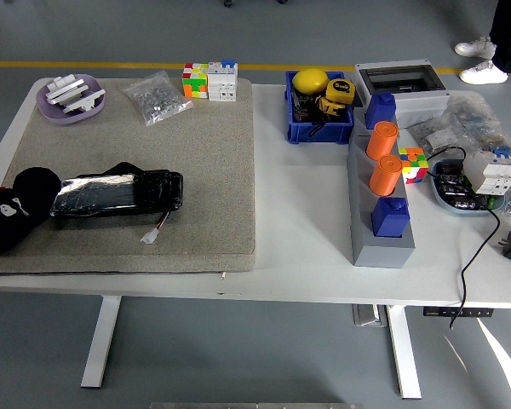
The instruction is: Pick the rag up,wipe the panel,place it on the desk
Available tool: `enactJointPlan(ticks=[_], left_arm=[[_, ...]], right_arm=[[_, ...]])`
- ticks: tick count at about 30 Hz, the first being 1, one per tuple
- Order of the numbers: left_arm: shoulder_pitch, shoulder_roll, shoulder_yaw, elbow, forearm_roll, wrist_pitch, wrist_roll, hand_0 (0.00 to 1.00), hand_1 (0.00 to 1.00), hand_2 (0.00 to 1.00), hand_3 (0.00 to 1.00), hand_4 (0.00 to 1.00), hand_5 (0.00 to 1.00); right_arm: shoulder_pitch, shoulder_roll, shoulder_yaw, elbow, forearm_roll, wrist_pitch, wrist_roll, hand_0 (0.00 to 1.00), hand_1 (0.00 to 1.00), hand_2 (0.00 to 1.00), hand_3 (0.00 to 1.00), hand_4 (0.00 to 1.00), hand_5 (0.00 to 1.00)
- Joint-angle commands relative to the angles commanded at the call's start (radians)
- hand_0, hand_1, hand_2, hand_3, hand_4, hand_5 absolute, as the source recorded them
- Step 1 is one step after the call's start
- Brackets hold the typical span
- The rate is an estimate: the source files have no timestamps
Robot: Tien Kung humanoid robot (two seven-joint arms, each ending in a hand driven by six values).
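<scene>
Black cloth, taken to be the rag (13, 217), lies bunched at the left end of the grey mat (213, 170) on the desk (307, 256), touching the left end of a black foil-wrapped pack (115, 194), presumably the panel to be wiped. The rag is thus already resting on the desk. This fits two stages: rag awaiting pick-up, or rag set back down after wiping; the pics do not settle which. No wipe marks can be made out on the pack. Only the left gripper's fingertip is seen, at the far left edge of the view; that gripper is set mostly open.
</scene>
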Motion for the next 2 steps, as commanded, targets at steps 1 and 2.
enactJointPlan(ticks=[1, 2], left_arm=[[-0.002, 0.000, 0.002, 0.001, -0.001, 0.000, 0.000, 0.747, 0.843, 0.809, 0.728, 0.849, 0.269], [-0.004, 0.000, 0.003, 0.003, -0.003, 0.000, 0.000, 0.747, 0.843, 0.809, 0.728, 0.849, 0.269]], right_arm=[[0.000, 0.000, 0.000, 0.000, 0.001, 0.000, 0.000, 0.772, 0.639, 0.683, 0.607, 0.998, 0.545], [-0.001, 0.000, 0.001, 0.000, 0.002, 0.000, 0.000, 0.772, 0.639, 0.683, 0.607, 0.998, 0.545]])
